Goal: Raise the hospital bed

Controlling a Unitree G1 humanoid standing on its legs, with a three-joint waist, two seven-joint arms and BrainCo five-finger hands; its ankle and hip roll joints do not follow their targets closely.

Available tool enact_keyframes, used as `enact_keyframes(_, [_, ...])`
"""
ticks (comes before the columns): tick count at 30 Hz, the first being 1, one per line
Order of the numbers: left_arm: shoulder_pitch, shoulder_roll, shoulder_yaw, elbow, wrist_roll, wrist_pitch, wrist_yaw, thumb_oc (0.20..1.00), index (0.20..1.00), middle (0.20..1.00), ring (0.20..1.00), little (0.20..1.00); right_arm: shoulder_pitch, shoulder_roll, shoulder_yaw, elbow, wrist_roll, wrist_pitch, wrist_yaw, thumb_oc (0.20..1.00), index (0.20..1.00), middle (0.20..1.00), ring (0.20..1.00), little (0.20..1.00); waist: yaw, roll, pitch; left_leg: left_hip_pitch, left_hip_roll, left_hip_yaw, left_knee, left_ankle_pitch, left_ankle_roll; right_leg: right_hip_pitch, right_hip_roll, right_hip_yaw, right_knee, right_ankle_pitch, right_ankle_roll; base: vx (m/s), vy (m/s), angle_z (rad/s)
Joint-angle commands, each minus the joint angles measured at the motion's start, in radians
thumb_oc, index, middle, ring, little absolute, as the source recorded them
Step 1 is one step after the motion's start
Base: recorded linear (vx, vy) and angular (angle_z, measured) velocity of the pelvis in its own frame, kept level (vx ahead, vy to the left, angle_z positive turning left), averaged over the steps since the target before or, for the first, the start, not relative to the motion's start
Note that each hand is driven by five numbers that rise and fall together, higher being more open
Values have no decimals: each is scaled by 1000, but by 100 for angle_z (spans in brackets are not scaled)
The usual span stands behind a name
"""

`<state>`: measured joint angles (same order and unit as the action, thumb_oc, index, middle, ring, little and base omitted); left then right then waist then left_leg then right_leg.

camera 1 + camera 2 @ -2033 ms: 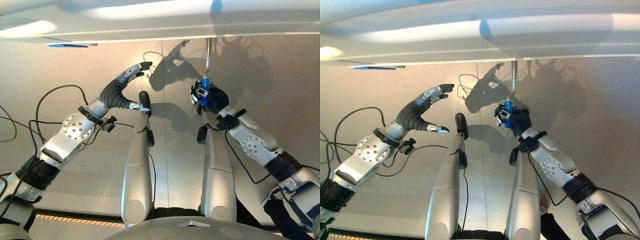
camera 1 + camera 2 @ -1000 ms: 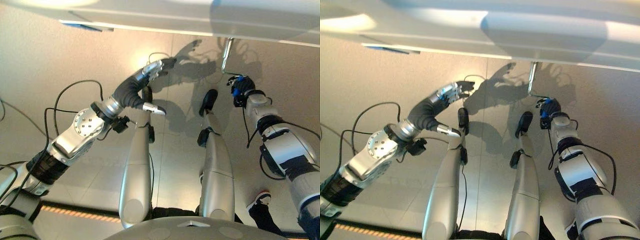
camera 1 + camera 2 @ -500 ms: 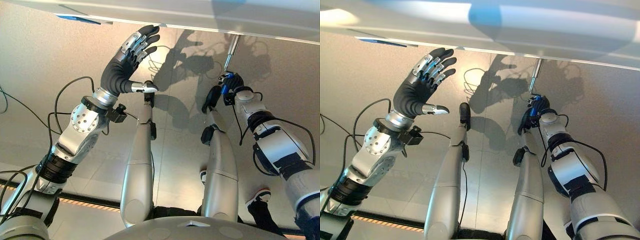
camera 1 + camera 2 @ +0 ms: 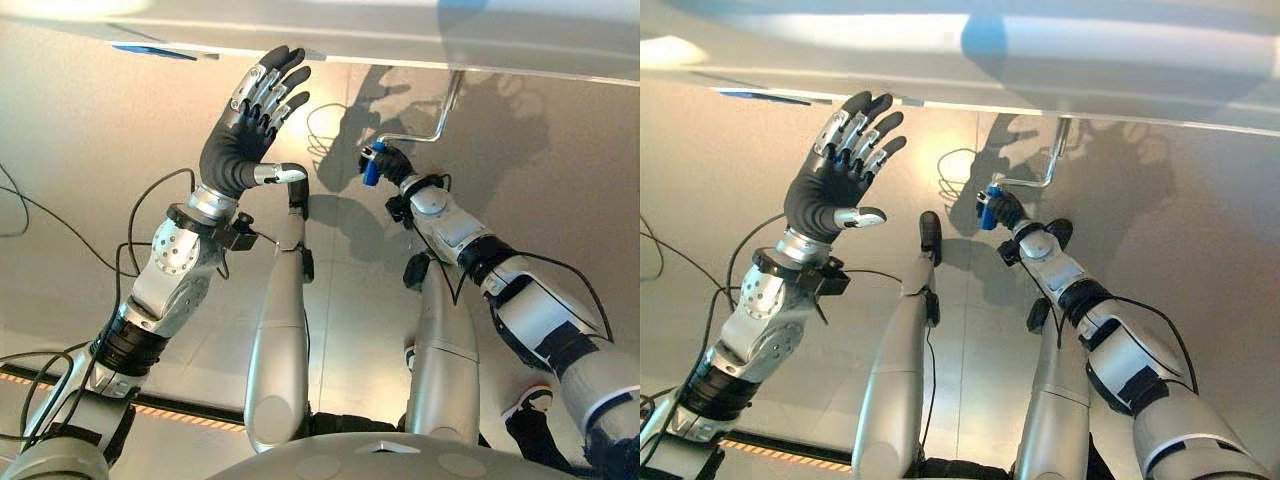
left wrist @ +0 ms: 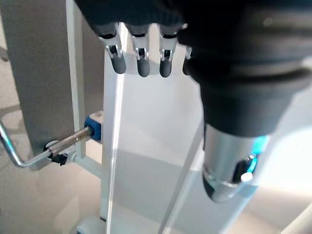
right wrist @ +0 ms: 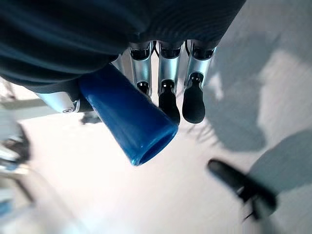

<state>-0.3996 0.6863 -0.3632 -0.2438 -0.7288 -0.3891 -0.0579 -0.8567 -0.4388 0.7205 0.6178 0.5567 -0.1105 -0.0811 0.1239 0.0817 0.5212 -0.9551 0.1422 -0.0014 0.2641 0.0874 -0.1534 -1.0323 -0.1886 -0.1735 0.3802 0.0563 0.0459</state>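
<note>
The hospital bed's pale frame point(image 4: 380, 40) runs across the top of the eye views. A bent metal crank point(image 4: 432, 128) hangs from its underside and ends in a blue handle point(image 4: 369, 166). My right hand point(image 4: 393, 162) is shut on that handle; in the right wrist view its fingers point(image 6: 168, 100) curl round the blue handle point(image 6: 129, 122). My left hand point(image 4: 243, 125) is raised just below the frame's edge, fingers spread and holding nothing. The left wrist view shows the crank point(image 5: 29, 157) with its blue end point(image 5: 93, 127) by the bed's white frame point(image 5: 146, 146).
Tiled floor lies beneath the bed. A blue label point(image 4: 160, 50) sits on the frame's edge at the left. An orange striped line point(image 4: 160, 410) crosses the floor at the lower left. A shoe point(image 4: 524, 400) stands at the lower right.
My right hand has swung the blue handle from the right of the crank's shaft over to its left. My left hand has stayed raised and open.
</note>
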Motion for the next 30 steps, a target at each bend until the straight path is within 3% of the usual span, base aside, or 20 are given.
enact_keyframes(1, [9,55,-6,-102,45,-73,17,1000,1000,1000,1000,1000,-87,209,64,-326,121,-194,126,200,200,200,200,200,-7,32,-1,-60,-60,13,39,-26,63,23,-29,24,-33,0,111,0,0,0])
enact_keyframes(6, [80,98,38,-130,18,-74,-4,1000,1000,1000,1000,1000,-11,33,-127,-550,179,-275,70,200,200,200,200,200,-40,9,-1,-44,-55,25,37,-26,61,34,-26,36,-43,6,113,-12,-1,0])
enact_keyframes(8, [128,115,66,-135,8,-66,-22,1000,1000,1000,1000,1000,88,-27,-261,-633,233,-321,55,200,200,200,200,200,-61,-4,-1,-34,-53,30,31,-27,60,41,-24,40,-52,9,115,26,-4,4])
enact_keyframes(9, [158,121,70,-135,1,-64,-31,1000,1000,1000,1000,1000,140,-32,-284,-658,231,-327,49,200,200,200,200,200,-64,-10,-1,5,-51,26,34,-60,54,74,-21,48,-43,-21,124,57,-7,4])
enact_keyframes(11, [217,145,127,-139,5,-54,-53,1000,1000,1000,1000,1000,277,-101,-463,-737,234,-370,25,200,200,200,200,200,-95,-28,-1,-14,-49,41,23,-31,60,50,-17,50,-60,7,118,4,-7,2])
enact_keyframes(12, [228,145,121,-139,4,-53,-54,1000,1000,1000,1000,1000,292,-98,-460,-737,234,-369,24,200,200,200,200,200,-93,-27,-1,17,-49,34,28,-62,54,78,-16,57,-49,-22,127,-48,-10,2])
enact_keyframes(13, [236,153,146,-143,4,-51,-63,1000,1000,1000,1000,1000,317,-113,-509,-744,218,-376,7,200,200,200,200,200,-100,-31,-1,-8,-48,43,22,-33,59,55,-17,53,-60,6,118,0,0,0])
enact_keyframes(16, [264,168,180,-154,5,-48,-87,1000,1000,1000,1000,1000,388,-110,-613,-765,240,-402,-6,200,200,200,200,200,-120,-42,-1,2,-42,48,24,-37,57,58,-13,62,-57,4,120,-15,-9,-1])
enact_keyframes(20, [282,150,204,-156,16,-47,-88,1000,1000,1000,1000,1000,437,-88,-721,-699,215,-444,-85,200,200,200,200,200,-136,-54,-1,19,-36,53,23,-40,54,72,-6,64,-62,-1,120,4,-29,-8])
enact_keyframes(26, [275,132,232,-159,-13,-58,-96,1000,1000,1000,1000,1000,424,-158,-839,-458,108,-446,-261,200,200,200,200,200,-141,-58,-1,38,-32,47,9,-39,48,87,2,65,-64,-10,119,3,-42,-3])
enact_keyframes(29, [277,127,230,-164,-11,-58,-95,1000,1000,1000,1000,1000,414,-185,-849,-388,84,-436,-281,200,200,200,200,200,-139,-55,-1,39,-32,47,5,-38,48,86,3,62,-62,-11,119,3,-19,1])
enact_keyframes(30, [273,129,218,-163,-4,-54,-97,1000,1000,1000,1000,1000,390,-208,-870,-252,75,-429,-333,200,200,200,200,200,-133,-51,-1,44,-32,45,-1,-39,49,88,4,59,-60,-13,119,0,0,0])
